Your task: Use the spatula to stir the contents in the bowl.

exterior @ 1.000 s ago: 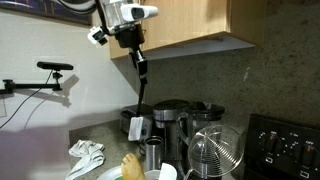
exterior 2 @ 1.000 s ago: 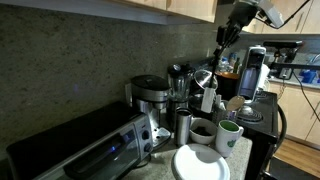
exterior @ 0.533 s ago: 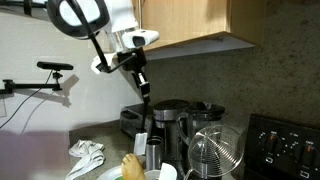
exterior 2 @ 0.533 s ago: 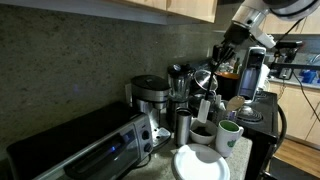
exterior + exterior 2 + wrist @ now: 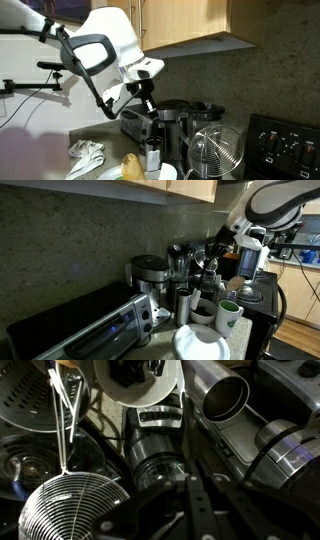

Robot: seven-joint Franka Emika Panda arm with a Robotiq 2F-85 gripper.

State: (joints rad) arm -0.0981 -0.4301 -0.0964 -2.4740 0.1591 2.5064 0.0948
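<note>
Cluttered kitchen desk: the gripper hangs over the steel cup, the spatula beside that cup, near the bowl (jaws nearly shut).

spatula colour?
The spatula is white, with a black handle. It shows best in the exterior view, held in the gripper.

- This is a kitchen: light wooden wall cabinets hang above a dark speckled stone backsplash.
- A silver toaster oven, black-and-steel coffee makers and a clear glass carafe stand crowded together.
</note>
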